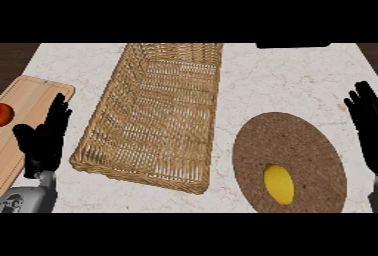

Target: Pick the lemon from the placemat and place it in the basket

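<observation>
A yellow lemon [279, 184] lies on the near part of a round brown placemat [291, 145] at the right of the counter. A long wicker basket [159, 112] stands left of the mat, with nothing inside it. My right hand [365, 125] shows at the right edge, open with fingers up, to the right of the mat and apart from the lemon. At the left, my left hand [44, 140] rests open, fingers up, beside the basket's near left corner.
A wooden cutting board [26, 100] lies at the left edge with a red fruit [4, 114] on it. A dark object [293, 45] sits at the far edge of the counter. Bare marble shows between the basket and the mat.
</observation>
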### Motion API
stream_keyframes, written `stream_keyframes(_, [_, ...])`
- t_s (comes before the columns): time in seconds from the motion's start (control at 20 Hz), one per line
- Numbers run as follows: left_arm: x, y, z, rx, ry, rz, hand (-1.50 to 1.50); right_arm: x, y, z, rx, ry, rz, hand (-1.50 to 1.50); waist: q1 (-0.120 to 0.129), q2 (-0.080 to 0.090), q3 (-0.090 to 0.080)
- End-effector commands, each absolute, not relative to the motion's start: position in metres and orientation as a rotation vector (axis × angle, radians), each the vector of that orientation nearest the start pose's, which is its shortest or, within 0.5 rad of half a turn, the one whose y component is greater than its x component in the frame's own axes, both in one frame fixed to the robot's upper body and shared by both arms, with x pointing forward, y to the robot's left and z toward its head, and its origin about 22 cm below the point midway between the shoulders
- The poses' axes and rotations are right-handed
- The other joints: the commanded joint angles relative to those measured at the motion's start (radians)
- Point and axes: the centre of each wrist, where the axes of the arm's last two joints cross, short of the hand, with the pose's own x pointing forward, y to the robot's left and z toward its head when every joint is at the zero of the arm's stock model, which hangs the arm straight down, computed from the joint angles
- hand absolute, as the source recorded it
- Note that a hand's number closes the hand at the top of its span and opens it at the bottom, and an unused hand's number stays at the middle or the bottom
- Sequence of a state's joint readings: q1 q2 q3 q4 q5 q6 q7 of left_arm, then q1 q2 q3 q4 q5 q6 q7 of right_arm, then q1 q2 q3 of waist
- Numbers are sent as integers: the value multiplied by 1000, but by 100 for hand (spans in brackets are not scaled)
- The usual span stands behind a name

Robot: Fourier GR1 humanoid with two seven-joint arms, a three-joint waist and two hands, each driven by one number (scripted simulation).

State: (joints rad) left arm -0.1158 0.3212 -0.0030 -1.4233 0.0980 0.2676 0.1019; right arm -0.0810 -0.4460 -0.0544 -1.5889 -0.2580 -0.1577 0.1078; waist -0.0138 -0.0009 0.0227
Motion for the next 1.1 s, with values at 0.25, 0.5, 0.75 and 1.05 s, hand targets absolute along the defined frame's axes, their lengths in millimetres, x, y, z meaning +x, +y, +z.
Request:
stream_keyframes(0.25, [279,310,51,371,-1562,-18,0,213,-381,65,-510,-1616,128,150,3,-1,-23])
stream_keyframes(0.5, [289,299,36,295,-1524,-7,0,233,-264,52,-496,-1948,21,-150,10,2,-25])
stream_keyframes(0.75, [288,306,45,314,-1518,-19,0,226,-272,53,-914,-1754,-28,-150,5,0,-30])
stream_keyframes(1.05, [283,302,49,307,-1506,-23,0,199,-306,96,-1013,-1380,282,-150,-4,-7,-31])
